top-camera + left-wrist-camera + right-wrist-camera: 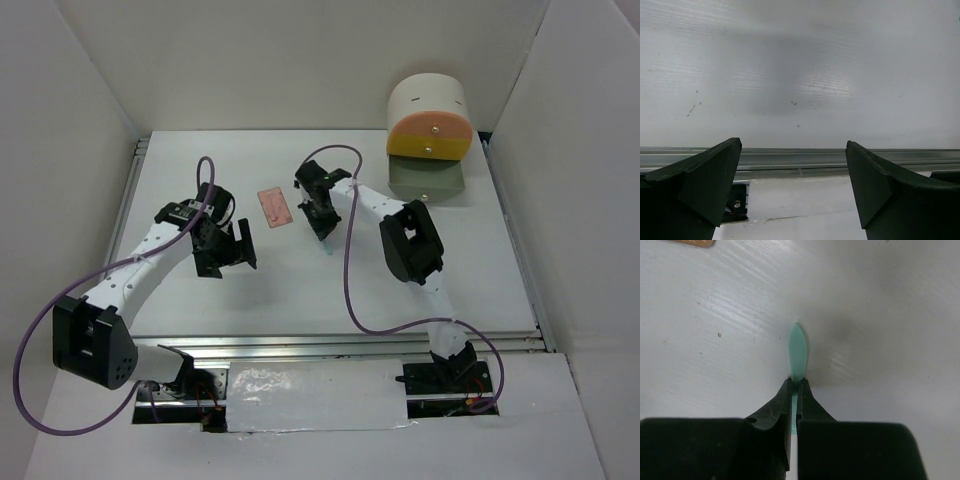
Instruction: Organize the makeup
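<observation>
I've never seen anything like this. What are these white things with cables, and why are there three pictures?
They are two robot arms bolted to a table, each ending in a two-finger gripper. The wide picture comes from a camera fixed above. The other two come from cameras on the wrists, looking past the fingers. The left gripper is open and holds nothing. The right gripper is shut on a small mint-green stick. A flat pink palette lies on the table nearby, and a round drawer unit stands at the far right.
</observation>
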Available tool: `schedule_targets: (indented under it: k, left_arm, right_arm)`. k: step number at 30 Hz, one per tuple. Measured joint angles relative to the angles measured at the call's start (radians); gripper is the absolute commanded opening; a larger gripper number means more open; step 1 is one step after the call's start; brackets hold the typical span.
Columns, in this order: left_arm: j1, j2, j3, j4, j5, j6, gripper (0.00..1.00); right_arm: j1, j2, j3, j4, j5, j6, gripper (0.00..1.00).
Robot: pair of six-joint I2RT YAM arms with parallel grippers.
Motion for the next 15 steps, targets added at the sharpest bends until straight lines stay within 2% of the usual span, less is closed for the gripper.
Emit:
schedule_targets:
  k: [6,15]
  left_arm:
    - [0.005,0.0,-0.014,0.015,0.011,0.0,0.99]
    - [0.01,0.0,-0.015,0.023,0.027,0.015,0.99]
  right_arm:
    - [0.0,-0.03,-0.048,0.029,-0.024,0.019,0.0]
    - [-0.019,-0.139,-0.167,0.118,-0.198,0.163,0.0]
